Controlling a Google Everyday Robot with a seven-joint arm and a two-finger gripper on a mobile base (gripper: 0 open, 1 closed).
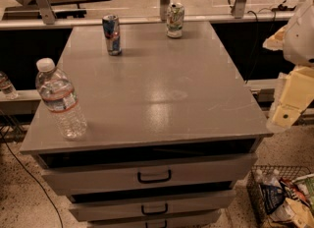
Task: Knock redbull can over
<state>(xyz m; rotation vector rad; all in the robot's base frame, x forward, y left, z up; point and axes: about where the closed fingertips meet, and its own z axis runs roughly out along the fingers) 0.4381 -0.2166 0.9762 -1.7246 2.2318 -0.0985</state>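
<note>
The redbull can [112, 35] stands upright on the grey cabinet top [157, 89], toward its far left. It is slim, blue and silver with red markings. My arm hangs at the right edge of the view, off the cabinet's right side. The gripper [286, 110] is its cream-coloured lower end, level with the cabinet's front right corner and far from the can.
A white-and-green dented can [174, 19] stands at the far edge. A clear water bottle [60, 100] stands at the front left corner. The cabinet has drawers [154, 176] below. A wire basket of wrappers [283, 196] sits on the floor at right. A rail [147, 20] runs behind.
</note>
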